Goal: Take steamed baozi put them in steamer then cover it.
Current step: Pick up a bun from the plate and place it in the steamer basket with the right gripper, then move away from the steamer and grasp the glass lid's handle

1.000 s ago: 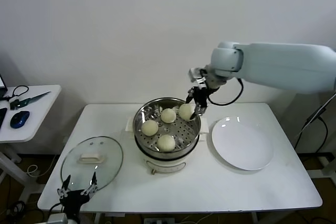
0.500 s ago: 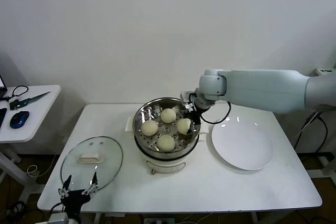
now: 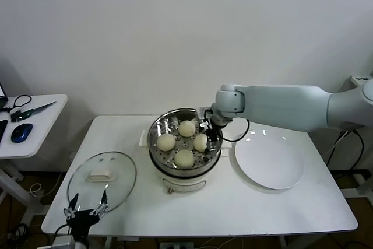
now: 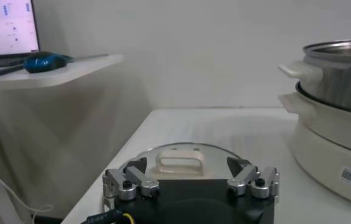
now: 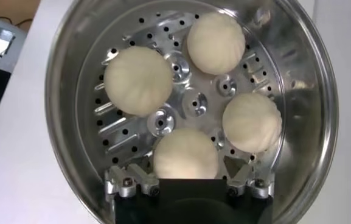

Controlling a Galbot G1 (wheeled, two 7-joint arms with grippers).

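The steamer (image 3: 154, 134) stands mid-table and holds four cream-white baozi on its perforated tray: one at the back (image 3: 187, 128), one on the left (image 3: 166, 141), one at the front (image 3: 185, 158) and one on the right (image 3: 201, 142). My right gripper (image 3: 207, 135) reaches down inside the pot at the right-hand bun. In the right wrist view my right gripper (image 5: 186, 171) is open and that bun (image 5: 186, 149) rests on the tray between its fingers (image 5: 131, 180). The glass cover (image 3: 102, 182) lies flat at the table's front left. My left gripper (image 3: 86, 211) is open just in front of it.
A flat white plate (image 3: 269, 160) lies right of the steamer. A side table (image 3: 35, 121) with a blue mouse (image 3: 22, 132) stands at far left. In the left wrist view the cover's handle (image 4: 179, 162) is straight ahead and the steamer's base (image 4: 327, 140) is beside it.
My right gripper has come down from above the steamer's far rim into the pot with the fourth bun, which now rests on the tray. The left arm has not moved.
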